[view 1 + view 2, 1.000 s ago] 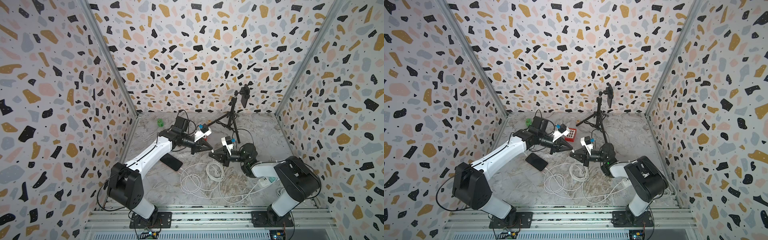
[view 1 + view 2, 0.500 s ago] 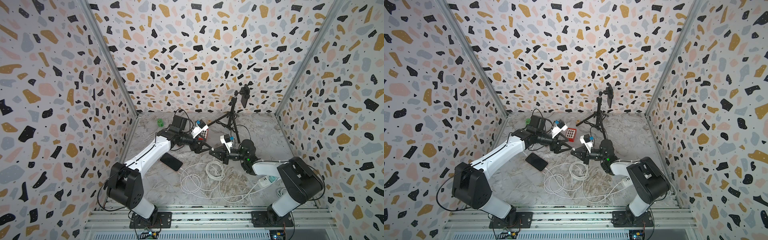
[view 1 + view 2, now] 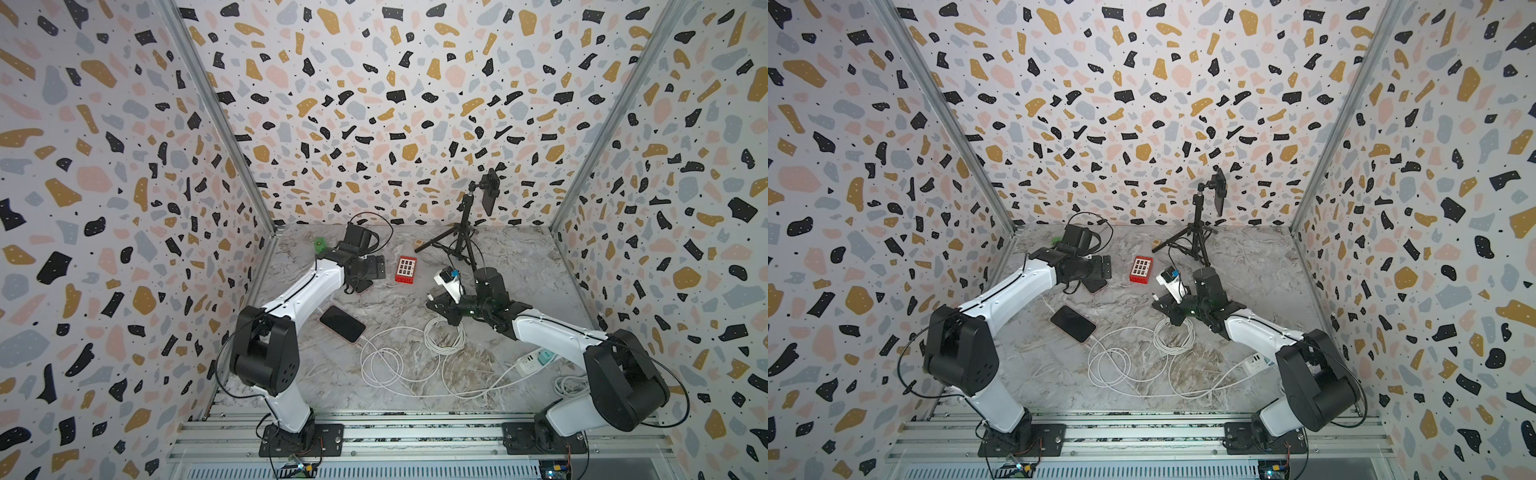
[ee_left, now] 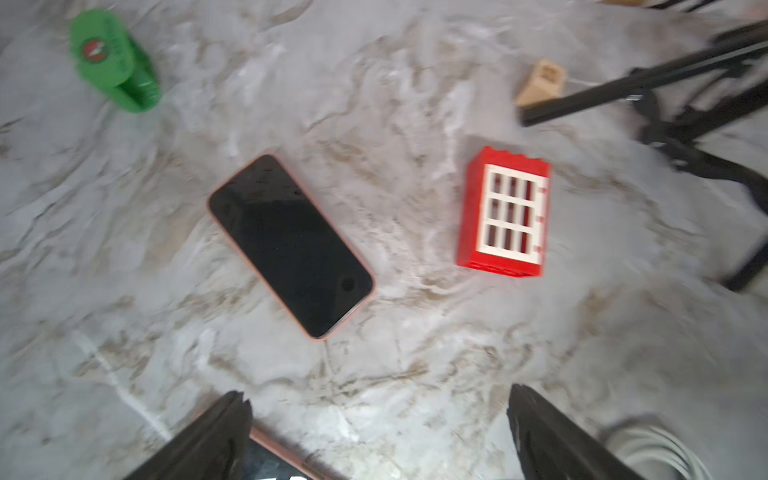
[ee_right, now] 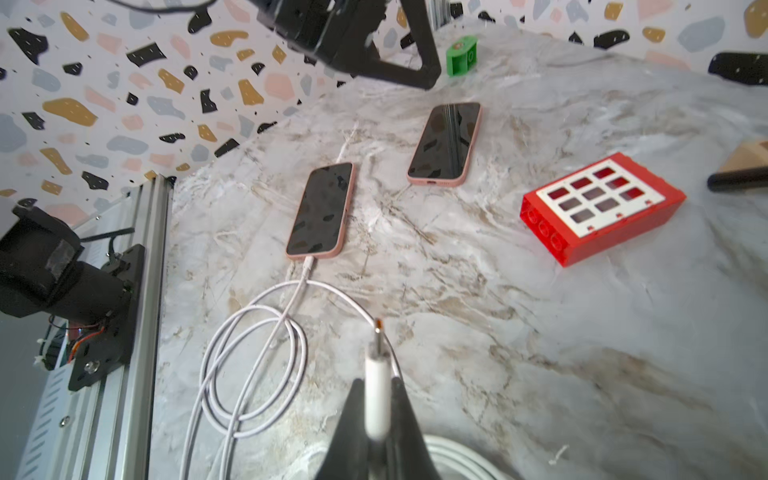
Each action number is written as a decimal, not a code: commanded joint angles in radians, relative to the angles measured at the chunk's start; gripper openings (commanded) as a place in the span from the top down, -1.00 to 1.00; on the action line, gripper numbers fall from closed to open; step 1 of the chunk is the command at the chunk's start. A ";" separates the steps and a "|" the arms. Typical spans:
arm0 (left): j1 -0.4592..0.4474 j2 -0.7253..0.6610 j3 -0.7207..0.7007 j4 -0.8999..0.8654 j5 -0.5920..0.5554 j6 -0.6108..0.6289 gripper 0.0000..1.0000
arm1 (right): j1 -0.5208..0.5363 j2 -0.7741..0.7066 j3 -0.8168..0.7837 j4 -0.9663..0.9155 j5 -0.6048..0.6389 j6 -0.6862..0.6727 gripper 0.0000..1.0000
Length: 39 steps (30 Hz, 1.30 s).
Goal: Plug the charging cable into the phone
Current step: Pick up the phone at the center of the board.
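Slick marble (image 5: pixel 540 353) under the unplugged phone (image 5: pixel 445 143) ahead of my right hand (image 5: pixel 376 386), pinched on the plug (image 5: pixel 377 359), could let it skid, since my left hand (image 4: pixel 379 395) gapes wide.

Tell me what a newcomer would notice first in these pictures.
Two pink phones lie on the marble table: the plugged phone carries a white cable, the unplugged phone lies beside it. The right gripper, near the middle, pinches a spare white plug, pointing toward them.
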 commanded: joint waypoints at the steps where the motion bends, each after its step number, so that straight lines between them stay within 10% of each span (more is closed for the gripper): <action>1: 0.032 0.079 0.077 -0.119 -0.114 -0.127 -1.00 | -0.002 -0.034 0.042 -0.106 0.034 -0.048 1.00; 23: 0.124 0.577 0.535 -0.346 0.101 -0.391 -1.00 | 0.032 0.029 0.079 -0.159 0.002 -0.015 1.00; 39: 0.139 0.628 0.535 -0.381 0.058 -0.371 -0.90 | 0.064 0.082 0.115 -0.166 -0.009 0.021 1.00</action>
